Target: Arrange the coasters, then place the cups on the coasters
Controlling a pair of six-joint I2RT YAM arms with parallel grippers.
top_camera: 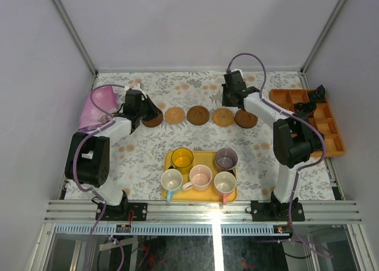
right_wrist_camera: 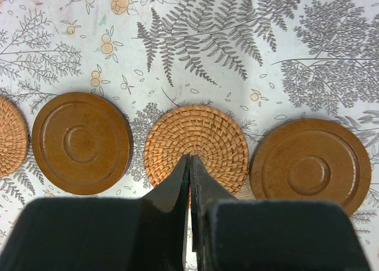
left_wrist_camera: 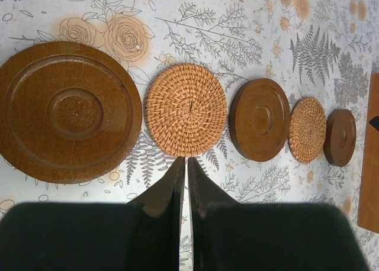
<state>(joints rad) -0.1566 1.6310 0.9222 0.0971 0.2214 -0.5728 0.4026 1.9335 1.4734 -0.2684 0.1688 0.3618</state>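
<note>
Pale grey walls (top_camera: 189, 22) close the cell on three sides, and an aluminium rail (top_camera: 201, 210) runs along the near edge. The table (top_camera: 148, 155) wears a white cloth printed with grey ferns and orange roses.

At the table's 9 o'clock edge lies a crumpled pink bag (top_camera: 98, 108). Just to its 3 o'clock is the left gripper (left_wrist_camera: 186, 163), its fingers pressed together on nothing, the tips at 6 o'clock of the left woven coaster in the wrist view.

The five coasters form a row from 9 to 3 o'clock across the middle of the cloth, with slivers of cloth between them: leftmost dark coaster (top_camera: 155, 122), left woven coaster (top_camera: 175, 115), middle dark coaster (top_camera: 198, 115), right woven coaster (top_camera: 223, 116), rightmost dark coaster (top_camera: 246, 119). None carries a cup.

At 6 o'clock of the row sits a yellow tray (top_camera: 204, 157) with all the cups. The yellow cup (top_camera: 182, 158) and grey-purple cup (top_camera: 226, 159) stand at its far side. The white-and-blue cup (top_camera: 172, 180), middle pink cup (top_camera: 201, 177) and right pink cup (top_camera: 225, 182) stand at its near side.

The right gripper (right_wrist_camera: 190, 161) is over the right woven coaster, fingers closed and empty; whether the tips touch the weave I cannot tell.

At the 3 o'clock edge rests an orange compartment tray (top_camera: 331, 132) with small black objects (top_camera: 305, 107) in its far cells.
</note>
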